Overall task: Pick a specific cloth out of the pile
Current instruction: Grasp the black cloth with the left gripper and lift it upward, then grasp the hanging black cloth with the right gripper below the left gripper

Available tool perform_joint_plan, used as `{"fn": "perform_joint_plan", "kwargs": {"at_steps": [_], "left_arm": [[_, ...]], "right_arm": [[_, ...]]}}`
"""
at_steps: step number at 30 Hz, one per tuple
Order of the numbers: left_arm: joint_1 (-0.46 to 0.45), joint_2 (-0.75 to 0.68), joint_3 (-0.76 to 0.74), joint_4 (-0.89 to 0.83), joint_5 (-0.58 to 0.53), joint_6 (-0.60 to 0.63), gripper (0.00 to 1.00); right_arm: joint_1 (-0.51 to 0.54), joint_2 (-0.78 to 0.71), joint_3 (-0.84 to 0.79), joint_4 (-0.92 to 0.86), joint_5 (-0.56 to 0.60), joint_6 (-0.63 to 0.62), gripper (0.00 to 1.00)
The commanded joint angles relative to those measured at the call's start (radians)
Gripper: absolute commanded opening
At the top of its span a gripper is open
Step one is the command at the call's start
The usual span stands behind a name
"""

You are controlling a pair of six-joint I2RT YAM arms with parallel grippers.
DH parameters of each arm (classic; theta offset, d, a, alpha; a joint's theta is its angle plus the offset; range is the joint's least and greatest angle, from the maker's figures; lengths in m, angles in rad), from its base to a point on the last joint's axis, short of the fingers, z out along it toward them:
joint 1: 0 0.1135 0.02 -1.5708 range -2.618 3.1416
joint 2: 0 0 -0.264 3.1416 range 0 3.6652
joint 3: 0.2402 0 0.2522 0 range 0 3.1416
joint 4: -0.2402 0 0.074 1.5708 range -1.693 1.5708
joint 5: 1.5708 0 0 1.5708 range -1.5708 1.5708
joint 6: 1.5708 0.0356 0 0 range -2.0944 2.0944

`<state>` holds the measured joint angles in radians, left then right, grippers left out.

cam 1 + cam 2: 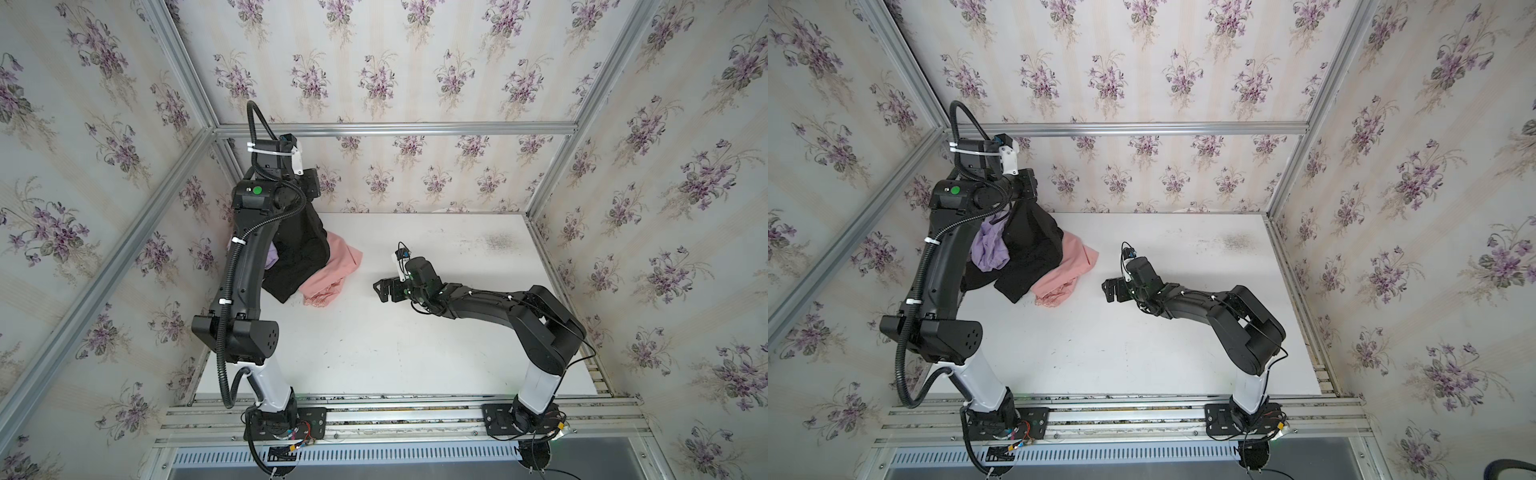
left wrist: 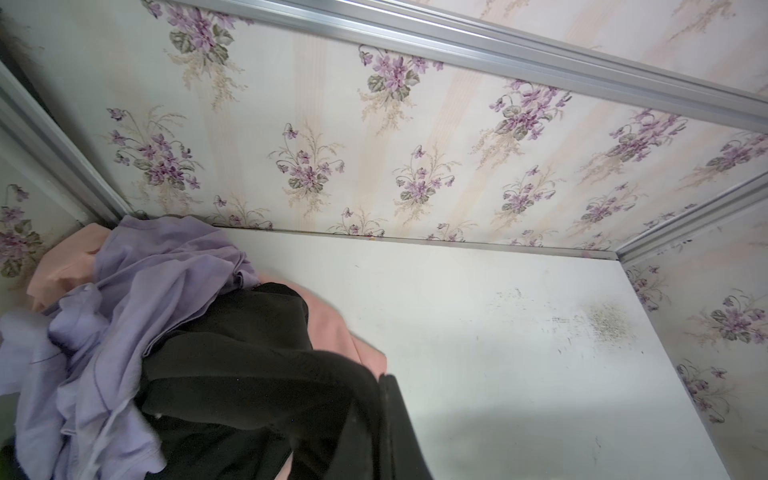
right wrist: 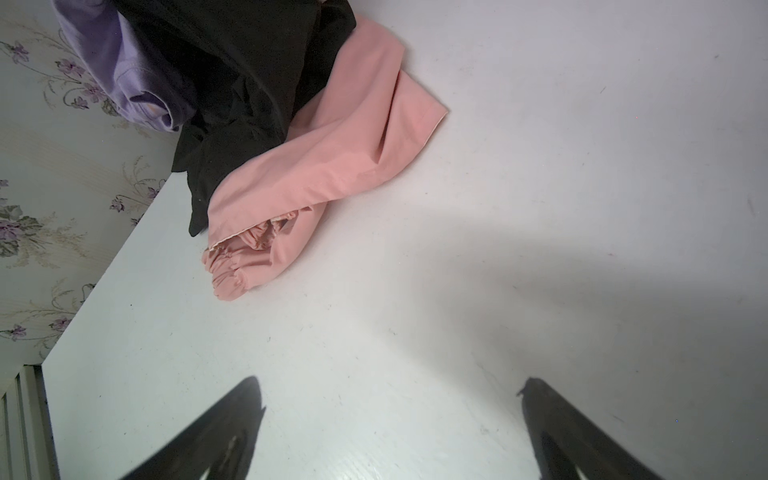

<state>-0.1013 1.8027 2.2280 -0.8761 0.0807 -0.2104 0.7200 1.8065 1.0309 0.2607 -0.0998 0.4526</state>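
Note:
My left gripper [image 1: 309, 188] [image 1: 1027, 189] is raised high near the back left corner and is shut on the black cloth [image 1: 300, 249] [image 1: 1034, 249]. The cloth hangs from it in a long drape down to the pile. In the left wrist view the shut fingers [image 2: 395, 415] pinch the black cloth [image 2: 249, 365]. The lilac cloth [image 1: 990, 247] [image 2: 158, 282] clings beside it. The salmon-pink cloth [image 1: 332, 274] [image 3: 324, 166] lies on the table, partly under the black one. My right gripper [image 1: 380, 289] [image 3: 390, 386] is open and empty, low over the table to the right of the pile.
The white table [image 1: 436, 332] is boxed in by flowered walls and aluminium rails [image 1: 395, 129] at the back and both sides. The pile sits close to the left wall. A dark scuffed patch [image 1: 498, 241] marks the table at the back right.

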Motion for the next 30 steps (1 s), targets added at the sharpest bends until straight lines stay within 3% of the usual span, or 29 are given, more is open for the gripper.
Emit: {"fn": "perform_joint_plan", "kwargs": {"at_steps": [1, 9, 13, 16, 19, 24, 30], "left_arm": [[-0.023, 0.002, 0.009, 0.029, 0.042, 0.02, 0.0], [-0.066, 0.012, 0.065, 0.029, 0.042, 0.047, 0.01], [-0.133, 0.009, 0.07, 0.021, -0.053, 0.118, 0.03], [-0.15, 0.006, 0.062, 0.016, -0.057, 0.126, 0.03], [-0.15, 0.001, 0.049, 0.011, -0.047, 0.127, 0.03], [-0.15, -0.028, -0.016, 0.012, -0.021, 0.128, 0.02], [-0.15, -0.057, -0.102, 0.012, -0.005, 0.13, 0.01]], "right_arm": [[0.002, 0.002, 0.006, 0.042, 0.001, -0.011, 1.0], [0.01, 0.004, 0.014, 0.056, -0.003, -0.018, 1.0], [0.018, 0.011, 0.015, 0.088, -0.02, -0.031, 1.0], [0.031, 0.009, 0.011, 0.152, -0.04, -0.093, 1.0], [0.033, 0.015, -0.005, 0.309, -0.064, -0.195, 0.97], [0.033, 0.12, -0.038, 0.806, -0.153, -0.417, 0.9], [0.034, 0.315, 0.174, 0.929, -0.193, -0.543, 0.89]]}}
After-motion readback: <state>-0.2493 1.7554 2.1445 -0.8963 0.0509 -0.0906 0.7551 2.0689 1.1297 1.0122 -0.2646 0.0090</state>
